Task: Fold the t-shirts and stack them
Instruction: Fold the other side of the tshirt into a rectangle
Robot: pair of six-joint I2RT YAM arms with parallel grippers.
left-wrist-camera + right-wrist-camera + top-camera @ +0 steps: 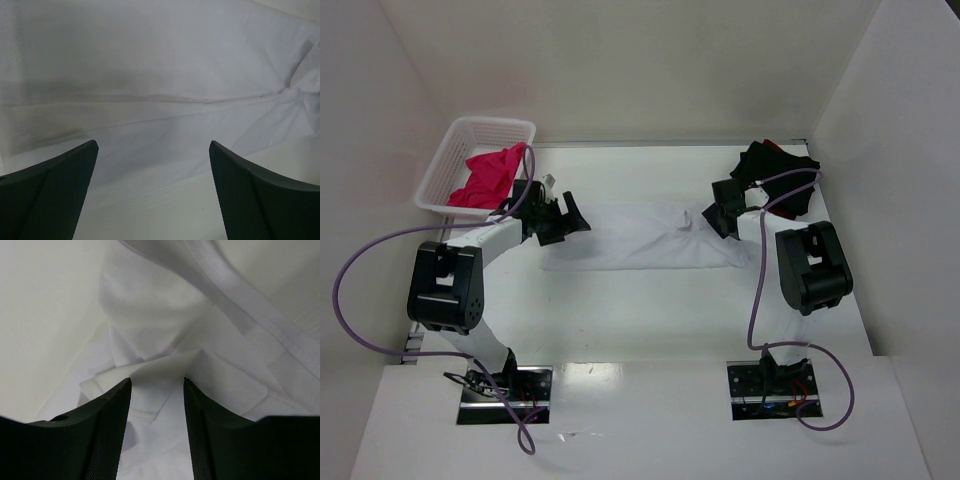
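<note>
The white t-shirt (640, 240) lies flat for folding — left gripper (153, 147) wide open. The right gripper (157, 385) sits around its bunched edge; pinching or not, I cannot tell.

White mesh basket (440, 168) at the white table's (650, 315) far left corner

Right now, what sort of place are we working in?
Probably a lab robot cell, not a home: a bare white table boxed in by plain white walls, with a white t-shirt and a mesh basket set out.
</note>
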